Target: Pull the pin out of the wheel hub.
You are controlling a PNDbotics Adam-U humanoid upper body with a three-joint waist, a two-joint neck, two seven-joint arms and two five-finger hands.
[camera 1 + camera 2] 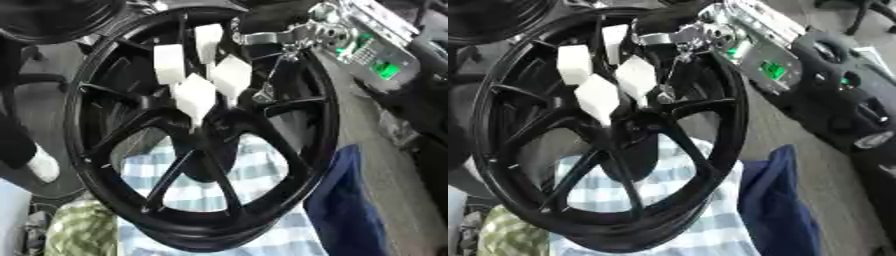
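Wheel hub: a large black alloy wheel hub with thin spokes is seen lying flat, face up, filling most of both views.

Right hand: the robot's right hand is reached in from the upper right, its silver wrist joint just above the hub's upper right rim. Its silver fingers are just to the right of the white, blocky pins around the hub's centre.

Hand state: the fingers are spread open, but whether anything is pinched cannot be told from these views.

Pin: four white, square-headed pins stand in plain view around the hub's centre.

Left hand: none is shown in either view.

Under the hub: a blue-and-white checked cloth is seen through the lower spokes and below the rim.

Right of the hub: a dark blue fabric piece lies against the lower right rim.

Upper right of the hub: a silver and black device with green lights is partly cut off by the frame edge.

Lower left of the hub: a green checked cloth is cropped at the bottom edge.
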